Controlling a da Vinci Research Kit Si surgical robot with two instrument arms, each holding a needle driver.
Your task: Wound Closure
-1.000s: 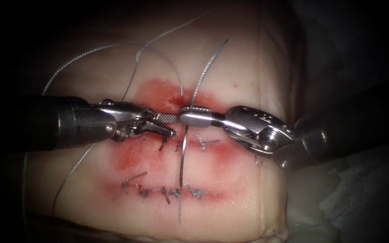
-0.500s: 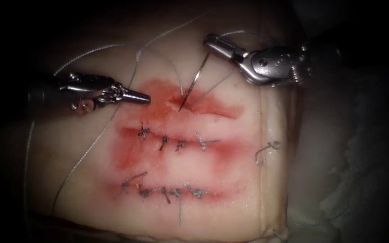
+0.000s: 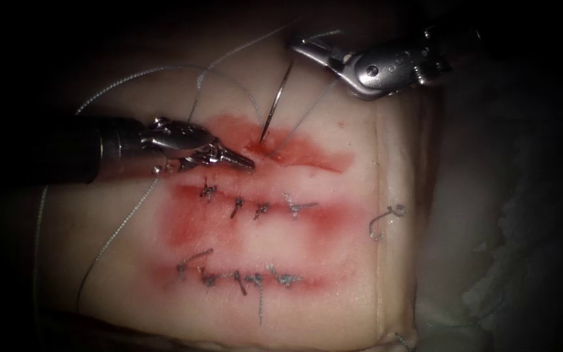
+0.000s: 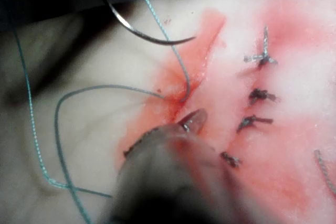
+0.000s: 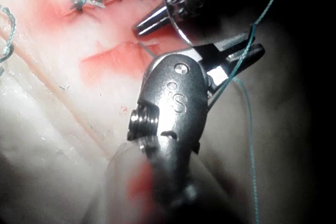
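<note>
Endoscope view, nearest first: two stitched cuts (image 3: 255, 208) cross the tissue (image 3: 333, 306), each ringed with red fluid (image 3: 190, 228). Beyond them lies the open cut (image 3: 294, 156). At its left end the left tool (image 3: 239, 160) has its jaws closed on nothing, tips at the cut's edge. Farther back, the needle (image 3: 275, 107) stands nearly upright, its point hanging free above the tissue. The right tool (image 3: 301, 47) clamps the needle near its tail end. Thread (image 3: 164, 67) loops over the far tissue and runs down the left side.
</note>
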